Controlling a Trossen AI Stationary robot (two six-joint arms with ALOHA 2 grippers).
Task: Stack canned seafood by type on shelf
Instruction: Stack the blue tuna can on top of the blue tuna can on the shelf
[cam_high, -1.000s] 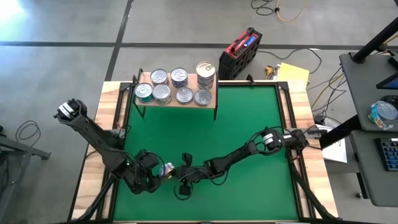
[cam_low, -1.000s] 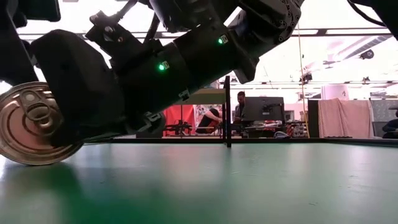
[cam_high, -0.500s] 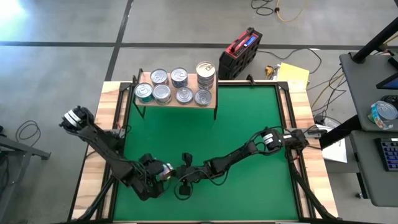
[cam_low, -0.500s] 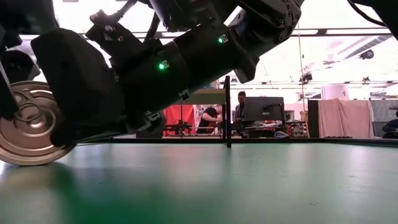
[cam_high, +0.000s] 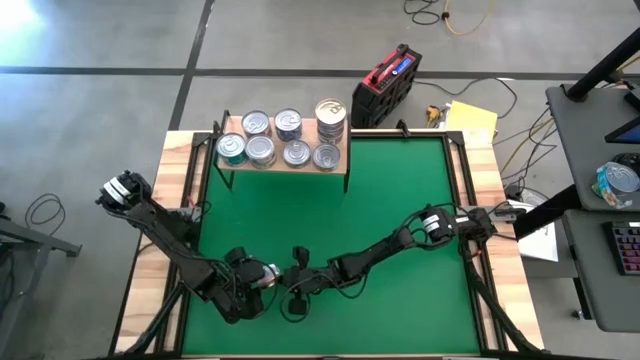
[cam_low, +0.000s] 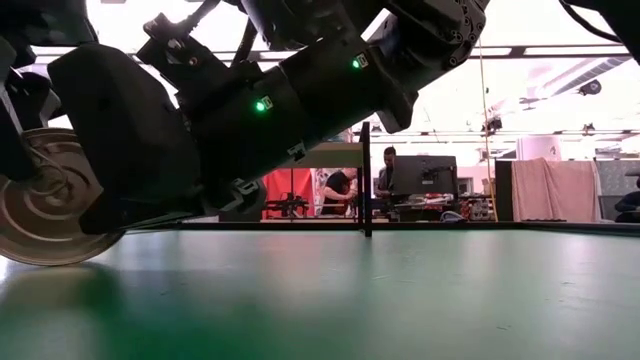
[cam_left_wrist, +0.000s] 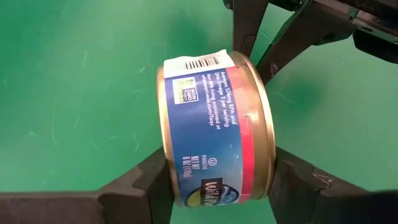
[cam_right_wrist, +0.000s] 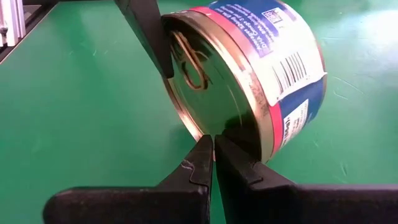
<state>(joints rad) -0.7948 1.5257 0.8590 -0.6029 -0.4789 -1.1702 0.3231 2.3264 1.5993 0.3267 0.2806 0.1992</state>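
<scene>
A blue-labelled tin (cam_left_wrist: 211, 118) with a red band and a silver pull-tab lid (cam_right_wrist: 199, 81) stands on its edge on the green mat (cam_high: 380, 200), near the mat's front left. My left gripper (cam_left_wrist: 217, 180) straddles it. My right gripper (cam_right_wrist: 212, 149) is shut, its tips at the lid. In the high view the tin (cam_high: 267, 272) sits between my left gripper (cam_high: 252, 285) and my right gripper (cam_high: 298, 280). At the far left, the shelf (cam_high: 340, 165) carries several more tins and a stack (cam_high: 330, 112). My left gripper pinches the tin across its two flat ends: one finger (cam_right_wrist: 146, 37) lies on the lid, the other (cam_left_wrist: 155, 180) on the base. The fingers slant down from the near left. The tin stands on edge, lid toward the table's right. My right gripper's shut fingertips rest against the lid near its lower rim (cam_right_wrist: 221, 127), coming almost level from the table's right.
A red and black case (cam_high: 390, 85) and yellow paper (cam_high: 470, 118) lie beyond the far edge. The middle and right of the mat are bare green. People sit at desks in the room behind.
My left gripper has come down and toward the tin. In the low view one of its fingers now stands in front of the lid's left part. The tin has stayed on its edge by my right gripper's tips.
</scene>
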